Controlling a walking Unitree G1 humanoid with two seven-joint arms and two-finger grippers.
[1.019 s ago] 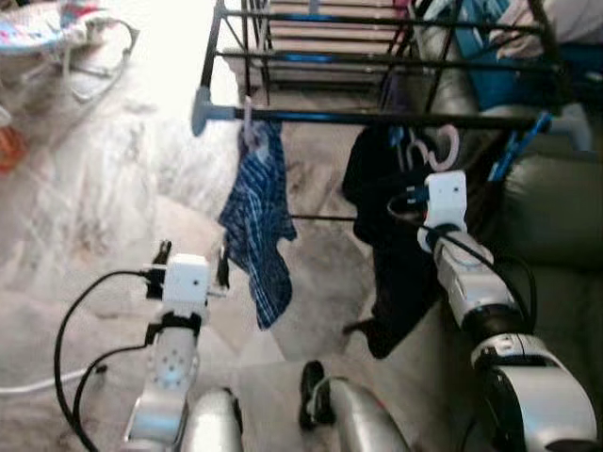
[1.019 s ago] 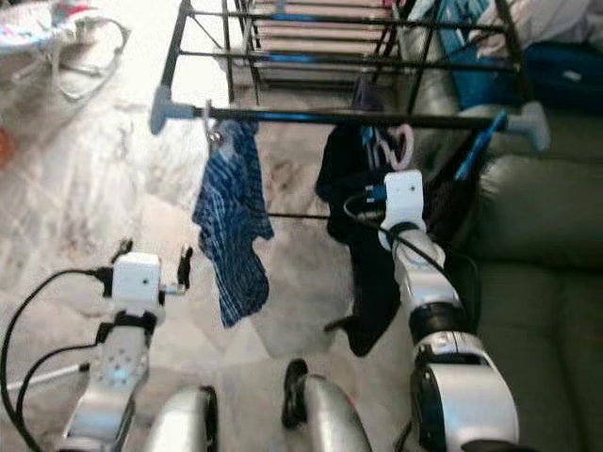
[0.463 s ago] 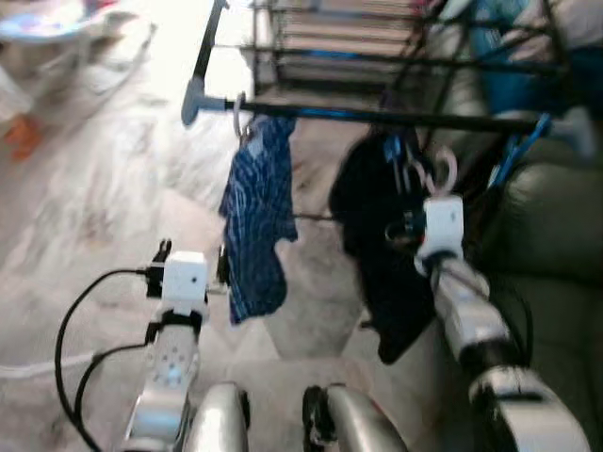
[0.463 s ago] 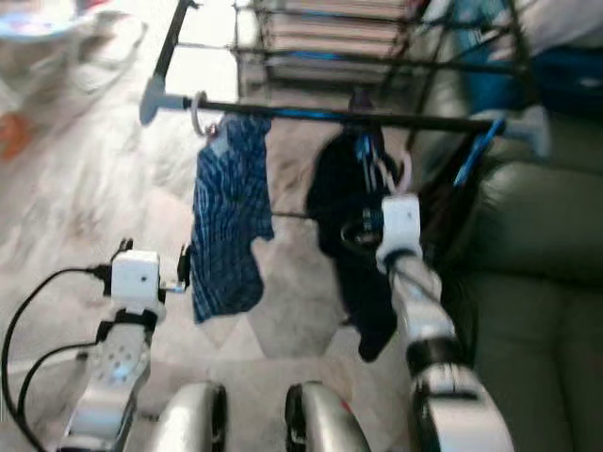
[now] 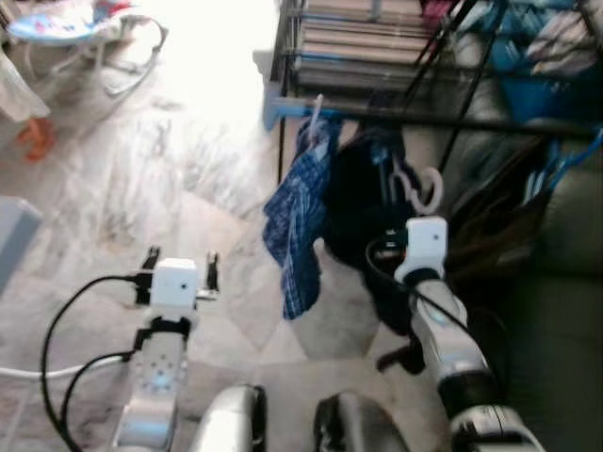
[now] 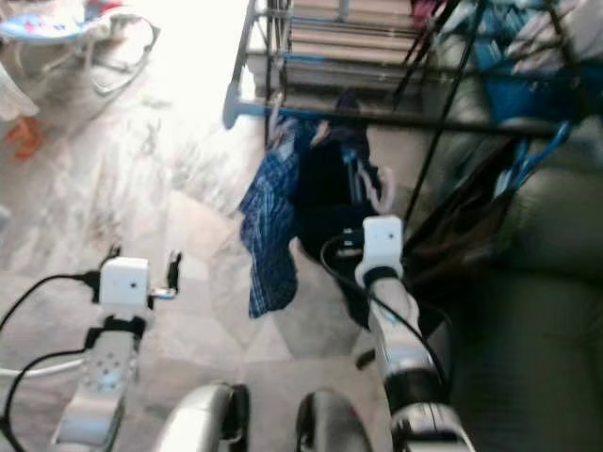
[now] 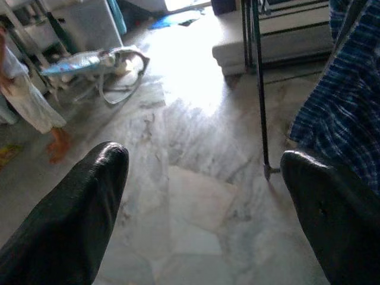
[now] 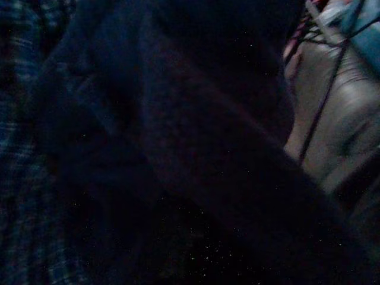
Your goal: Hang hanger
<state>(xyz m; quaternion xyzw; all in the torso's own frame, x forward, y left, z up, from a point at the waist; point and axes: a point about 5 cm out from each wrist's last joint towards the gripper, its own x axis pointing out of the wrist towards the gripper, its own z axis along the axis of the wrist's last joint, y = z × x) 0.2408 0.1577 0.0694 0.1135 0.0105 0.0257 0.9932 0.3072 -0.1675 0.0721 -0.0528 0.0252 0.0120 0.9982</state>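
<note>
Hanger point(image 5: 421, 188) hook above dark garment point(image 5: 363, 202)

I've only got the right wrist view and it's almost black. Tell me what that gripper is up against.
Observer: The right gripper is raised into a dark garment in front of the drying rack.
Operator: Give me the hanger hook's position.
Observer: A pale hook sits just above the gripper, below the black rail and not over it.
Operator: Report the other arm.
Observer: The left gripper is held low over the marble floor, fingers apart and empty.
</note>
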